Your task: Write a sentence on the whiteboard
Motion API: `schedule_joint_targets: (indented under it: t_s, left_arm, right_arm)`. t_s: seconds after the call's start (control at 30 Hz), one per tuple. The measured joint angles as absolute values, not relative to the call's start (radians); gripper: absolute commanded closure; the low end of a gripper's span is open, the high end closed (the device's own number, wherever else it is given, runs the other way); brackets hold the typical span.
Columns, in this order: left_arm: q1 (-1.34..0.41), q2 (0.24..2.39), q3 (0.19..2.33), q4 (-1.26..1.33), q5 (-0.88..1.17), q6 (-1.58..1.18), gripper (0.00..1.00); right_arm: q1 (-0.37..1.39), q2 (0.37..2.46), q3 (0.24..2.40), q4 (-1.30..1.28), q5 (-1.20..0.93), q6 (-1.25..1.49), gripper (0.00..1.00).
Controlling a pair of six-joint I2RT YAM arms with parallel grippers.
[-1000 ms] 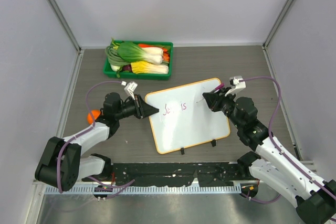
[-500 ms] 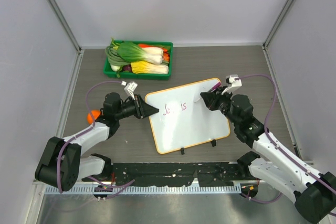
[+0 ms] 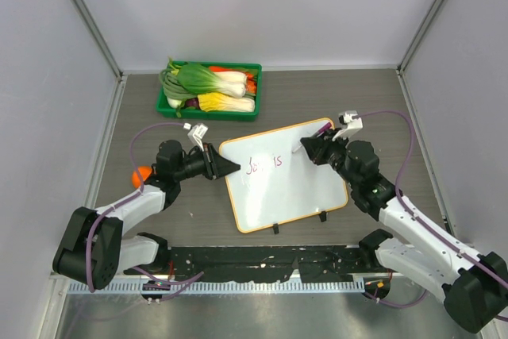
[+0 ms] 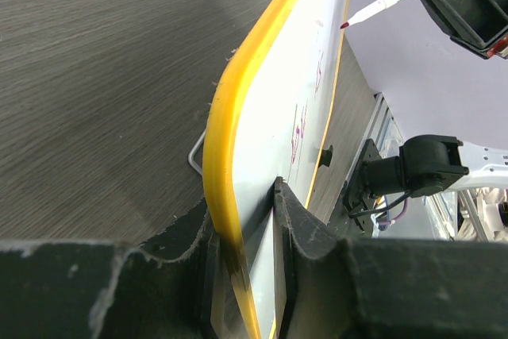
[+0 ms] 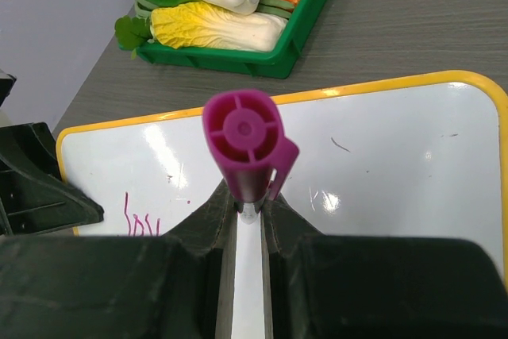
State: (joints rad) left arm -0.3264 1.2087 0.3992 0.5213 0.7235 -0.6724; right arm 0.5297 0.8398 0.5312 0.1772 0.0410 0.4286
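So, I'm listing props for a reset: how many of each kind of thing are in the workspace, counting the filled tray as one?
whiteboard: 1
marker: 1
green tray of vegetables: 1
small orange object: 1
Total: 4

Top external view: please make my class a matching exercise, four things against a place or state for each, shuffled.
1. whiteboard
2. green tray
3. marker
4. left pincer

A. shut on the board's edge
B. full of vegetables
C. held in the right pincer
D. bears purple writing

Pairs: 1-D, 2-B, 3-C, 4-A
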Motion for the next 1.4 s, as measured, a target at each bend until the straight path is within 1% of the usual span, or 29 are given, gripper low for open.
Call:
schedule_joint_targets:
  t_s: [0.4,0.77,1.17,1.4]
  left_arm:
    - [-0.326,1.209,0.399,0.519,0.723,-0.672,1.0]
    - [-0.326,1.209,0.399,0.52,0.723,-0.672,1.0]
    - [-0.326,1.209,0.399,0.52,0.723,-0.672,1.0]
    - [-0.326,1.209,0.399,0.52,0.723,-0.672,1.0]
  right_arm:
    - [0.53,0.881,0.531,0.186,0.06,0.43,0.99]
    - [0.53,0.893,0.531,0.2,0.031,0.442,0.99]
    - [0.53,0.892,0.531,0.16,-0.023,0.443,0.99]
    - [0.53,0.881,0.531,0.141,-0.013,0.443,0.99]
